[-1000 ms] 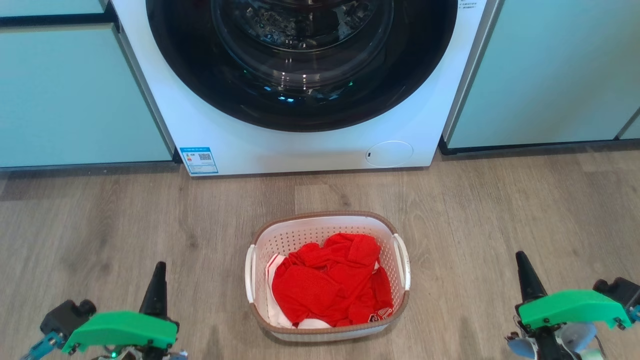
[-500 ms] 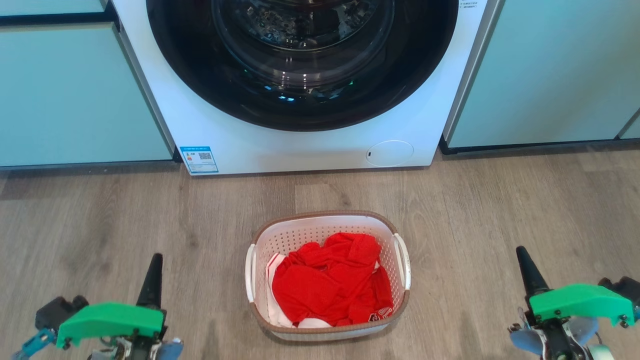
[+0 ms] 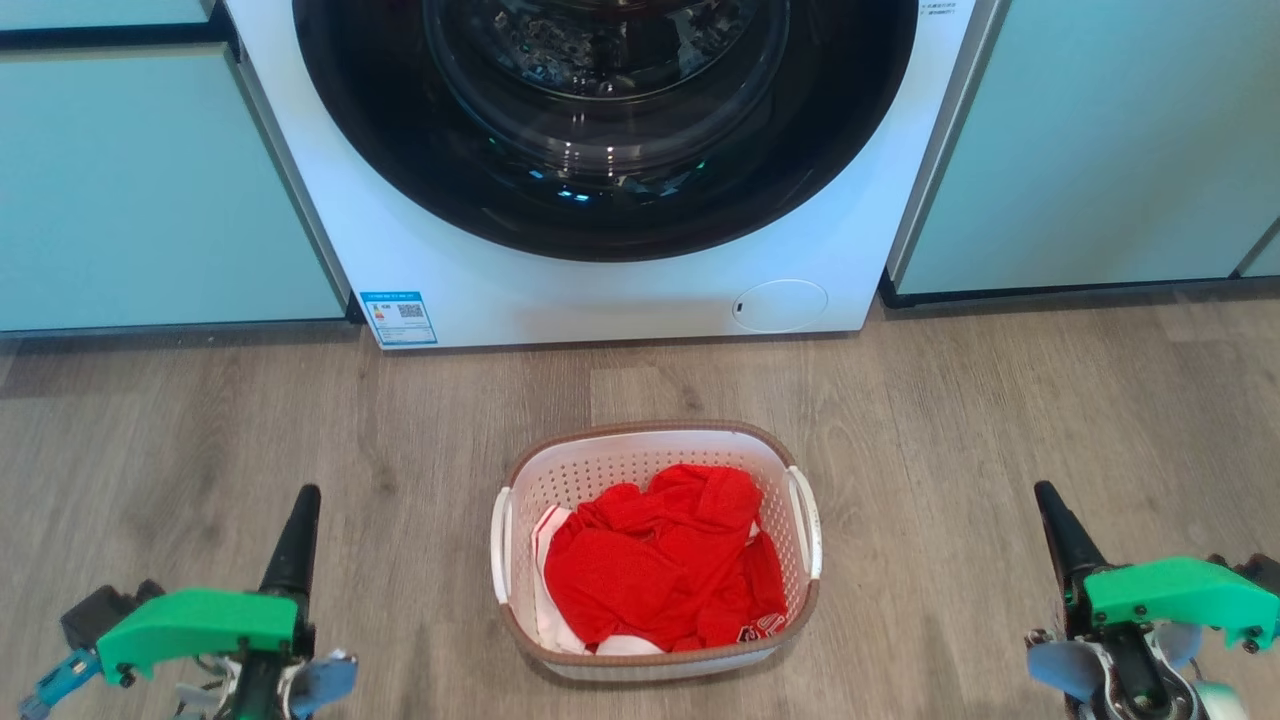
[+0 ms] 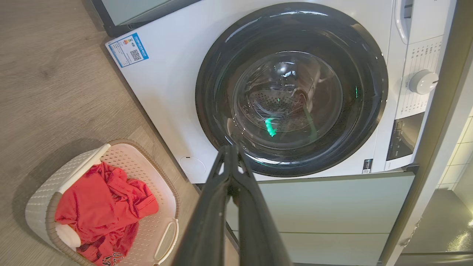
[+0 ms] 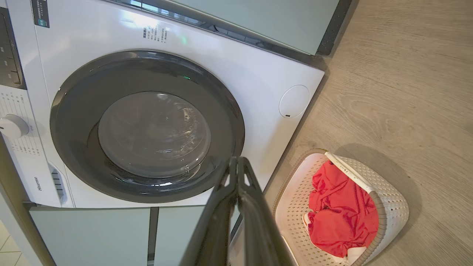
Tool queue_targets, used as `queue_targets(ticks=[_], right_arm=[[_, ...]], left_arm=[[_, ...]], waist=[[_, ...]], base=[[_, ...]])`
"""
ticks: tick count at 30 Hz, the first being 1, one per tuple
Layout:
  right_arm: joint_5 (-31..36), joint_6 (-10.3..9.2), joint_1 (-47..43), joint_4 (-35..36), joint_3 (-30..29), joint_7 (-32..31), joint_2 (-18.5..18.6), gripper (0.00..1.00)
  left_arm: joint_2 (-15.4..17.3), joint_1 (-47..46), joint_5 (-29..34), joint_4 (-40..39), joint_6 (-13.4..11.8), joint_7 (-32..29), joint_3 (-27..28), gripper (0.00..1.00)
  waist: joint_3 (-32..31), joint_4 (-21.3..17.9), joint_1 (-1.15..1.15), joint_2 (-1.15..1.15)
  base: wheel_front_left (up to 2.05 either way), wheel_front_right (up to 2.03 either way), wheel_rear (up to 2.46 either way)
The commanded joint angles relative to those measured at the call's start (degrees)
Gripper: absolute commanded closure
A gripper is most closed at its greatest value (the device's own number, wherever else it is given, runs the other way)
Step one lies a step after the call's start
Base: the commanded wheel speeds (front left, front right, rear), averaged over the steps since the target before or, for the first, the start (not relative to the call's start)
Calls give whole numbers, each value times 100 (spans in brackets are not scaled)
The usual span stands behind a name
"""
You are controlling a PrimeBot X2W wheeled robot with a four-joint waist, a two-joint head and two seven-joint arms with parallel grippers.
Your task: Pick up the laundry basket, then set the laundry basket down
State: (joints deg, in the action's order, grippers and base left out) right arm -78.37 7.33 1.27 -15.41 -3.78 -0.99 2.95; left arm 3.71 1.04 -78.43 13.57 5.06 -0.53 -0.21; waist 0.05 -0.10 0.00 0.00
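Head view: the laundry basket (image 3: 640, 433) sits on the floor (image 3: 950, 400) between left pincer (image 3: 300, 510) and right pincer (image 3: 1052, 505), well apart from both. Wrist views: each pincer is pressed closed and empty (pickup not begun, I judge). Next: open both, reach for its side handles (image 3: 803, 520).

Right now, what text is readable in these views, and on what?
"Hisense": on the washing machine front.
Blue sticker with QR code, on the machine: too small to read.
Print by the dial: too small.
Lettering on the red garment in the laundry basket: partly hidden, unreadable.
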Motion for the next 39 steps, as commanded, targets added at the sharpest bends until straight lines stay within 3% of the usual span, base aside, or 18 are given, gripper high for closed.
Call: queue_targets(ticks=[1,22,39], right_arm=[[-221,13,313,178,50,-61,117,100],[-1492,15,471,150,-97,-402,118,100],[-1496,16,478,147,-134,-437,95,100]], left_arm=[[99,-378,-224,-148,62,-60,226,100],[84,-696,-1534,32,238,-402,437,100],[54,-707,-1532,38,243,-443,484,100]], waist=[[1,1,0,0],[13,10,0,0],[13,10,0,0]], base=[[0,0,0],[0,0,0],[0,0,0]])
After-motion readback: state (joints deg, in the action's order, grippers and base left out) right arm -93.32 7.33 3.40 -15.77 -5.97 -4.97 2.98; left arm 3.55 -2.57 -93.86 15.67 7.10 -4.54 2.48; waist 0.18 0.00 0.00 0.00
